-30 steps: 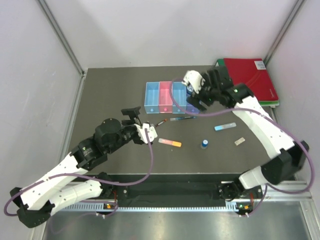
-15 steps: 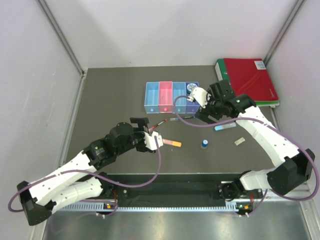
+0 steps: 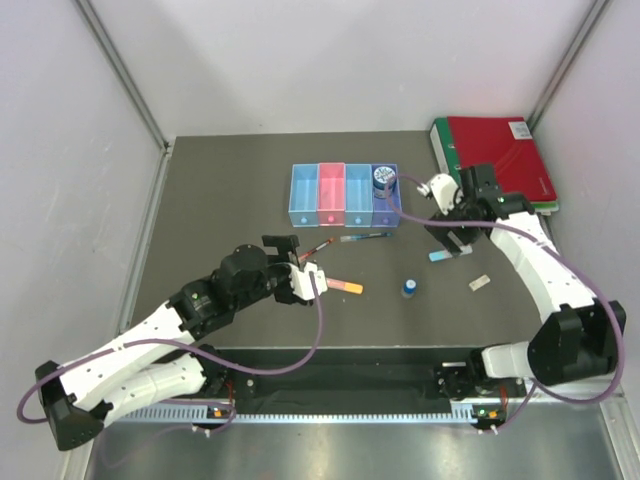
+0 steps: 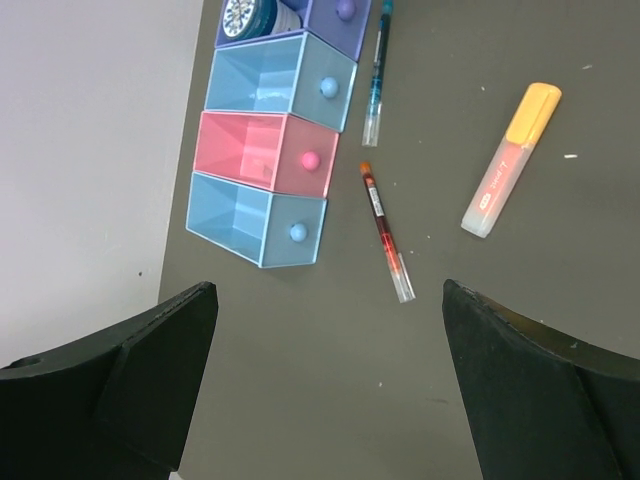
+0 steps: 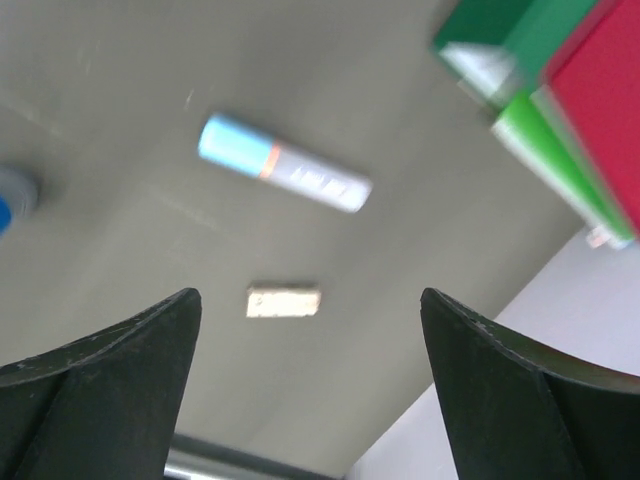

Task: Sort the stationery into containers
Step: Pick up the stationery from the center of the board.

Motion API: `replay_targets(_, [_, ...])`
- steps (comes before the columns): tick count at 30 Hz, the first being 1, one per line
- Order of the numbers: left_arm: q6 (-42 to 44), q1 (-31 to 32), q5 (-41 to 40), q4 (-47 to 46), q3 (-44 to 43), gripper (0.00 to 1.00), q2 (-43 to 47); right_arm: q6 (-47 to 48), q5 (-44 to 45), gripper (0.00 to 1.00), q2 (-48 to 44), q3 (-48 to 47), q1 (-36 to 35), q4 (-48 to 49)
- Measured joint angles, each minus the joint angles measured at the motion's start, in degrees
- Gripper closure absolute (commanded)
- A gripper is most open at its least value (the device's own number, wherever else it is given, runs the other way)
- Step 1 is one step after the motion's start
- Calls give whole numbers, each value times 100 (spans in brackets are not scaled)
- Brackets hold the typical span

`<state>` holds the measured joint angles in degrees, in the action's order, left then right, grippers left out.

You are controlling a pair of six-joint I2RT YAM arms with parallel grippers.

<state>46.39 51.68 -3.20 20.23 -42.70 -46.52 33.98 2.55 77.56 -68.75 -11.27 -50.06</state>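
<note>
Your left claw (image 4: pixel 325 300): wide open, empty, above red pen (image 4: pixel 384 232); your right claw (image 5: pixel 308 298): wide open, empty, above blue-capped highlighter (image 5: pixel 285 176).

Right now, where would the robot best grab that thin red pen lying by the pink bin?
Mid-barrel, coming straight down from above. The red pen lies flat on the table, long and thin with bare surface on both sides, so the open left hand could probably close across its narrow width.
</note>
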Motion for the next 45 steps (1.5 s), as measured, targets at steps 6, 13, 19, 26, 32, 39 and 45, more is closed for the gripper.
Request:
replay_targets(6, [0, 0, -2, 2, -136, 1, 118, 201, 24, 0, -935, 1156, 223, -107])
replay_targets(13, [-39, 0, -2, 50, -216, 1, 258, 417, -365, 0, -1058, 1665, 1123, -68])
replay_targets(19, [-13, 0, -4, 131, -229, 1, 256, 763, -1003, 0, -586, 1808, 2022, 33])
replay_targets(26, [17, 0, -50, 129, -275, 1, 247, 1141, -1355, 0, -310, 2118, 2417, 249])
replay_targets(32, [28, 0, -66, 125, -291, 1, 160, 1279, -1403, 0, -308, 2566, 2417, 439])
replay_targets(39, [28, 0, -66, 118, -293, 1, 98, 1292, -1377, 0, -173, 2640, 2417, 752])
replay_targets(45, [28, 0, -66, 116, -293, 1, 87, 1471, -1244, 0, -162, 2632, 2417, 833])
